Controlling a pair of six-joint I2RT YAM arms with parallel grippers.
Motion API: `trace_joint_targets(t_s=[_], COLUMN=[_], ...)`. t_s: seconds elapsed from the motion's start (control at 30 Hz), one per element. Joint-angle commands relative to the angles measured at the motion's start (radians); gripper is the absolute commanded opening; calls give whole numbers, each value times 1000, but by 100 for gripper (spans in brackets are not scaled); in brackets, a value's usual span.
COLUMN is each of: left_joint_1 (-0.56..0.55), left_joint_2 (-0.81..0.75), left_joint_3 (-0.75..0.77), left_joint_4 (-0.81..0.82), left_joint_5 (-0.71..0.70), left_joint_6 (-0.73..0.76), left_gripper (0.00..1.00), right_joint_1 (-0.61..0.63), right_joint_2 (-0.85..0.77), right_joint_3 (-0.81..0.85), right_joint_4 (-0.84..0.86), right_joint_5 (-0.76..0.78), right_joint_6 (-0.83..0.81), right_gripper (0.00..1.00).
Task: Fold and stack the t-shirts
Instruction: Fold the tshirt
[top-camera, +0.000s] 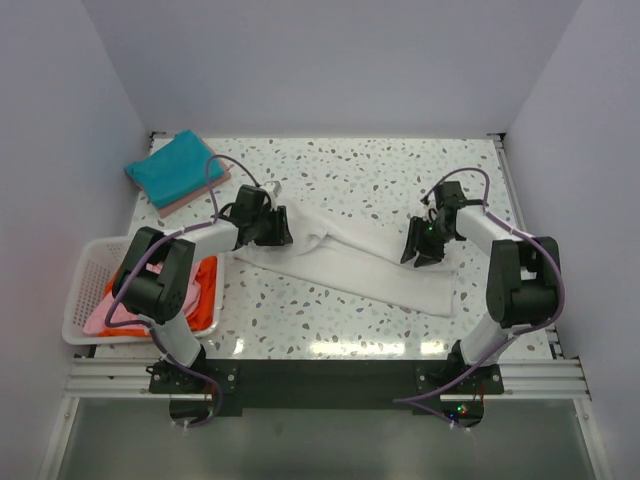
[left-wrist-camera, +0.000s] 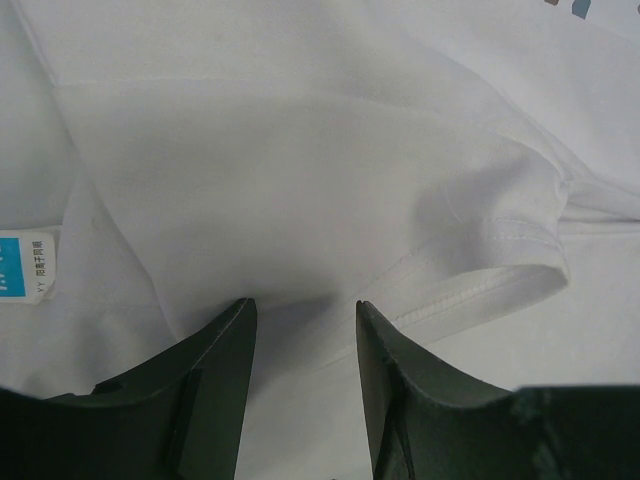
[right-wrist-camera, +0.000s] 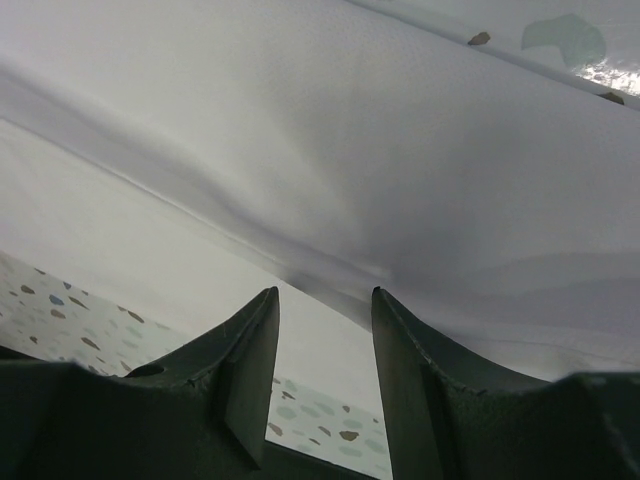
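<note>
A white t-shirt (top-camera: 350, 265) lies stretched out flat across the middle of the table, running from the left arm down to the right. My left gripper (top-camera: 275, 228) hovers at its left end; in the left wrist view the gripper (left-wrist-camera: 305, 302) is open just over the white cloth (left-wrist-camera: 300, 150), near a sleeve hem (left-wrist-camera: 500, 275), with nothing pinched. My right gripper (top-camera: 425, 250) sits at the shirt's right part. The right wrist view shows it (right-wrist-camera: 324, 290) open, its tips at a raised fold of the white cloth (right-wrist-camera: 400, 150). A folded teal t-shirt (top-camera: 175, 168) rests on a pink one at the back left.
A white lattice basket (top-camera: 88, 268) stands at the left edge, holding orange (top-camera: 205, 295) and pink (top-camera: 115, 315) cloth. The speckled table (top-camera: 350, 180) is walled in on three sides. A neck label (left-wrist-camera: 25, 265) shows at the left of the left wrist view.
</note>
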Motion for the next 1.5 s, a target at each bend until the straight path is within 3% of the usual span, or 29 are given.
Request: trace_joint_targets(t_s=[0.0,0.77,1.1,1.47], left_joint_1=[8,8,8,8], left_joint_2=[-14,-19,-8,-12], left_joint_3=[-11,-32,-21,-14], left_joint_4=[19,24,19,11], left_joint_5=[-5,4,7,1], left_joint_6=[8,6,11,14], left_gripper=[50,50,50,50], right_joint_1=[3,6,9,-12], right_joint_2=[-56,-153,-243,-9], right_joint_3=[-7,-99,3,178], right_joint_4=[-40,-67,-126,-74], right_joint_5=[28,39,59,194], right_joint_6=[-4,53,73,-16], right_gripper=[45,45,45,46])
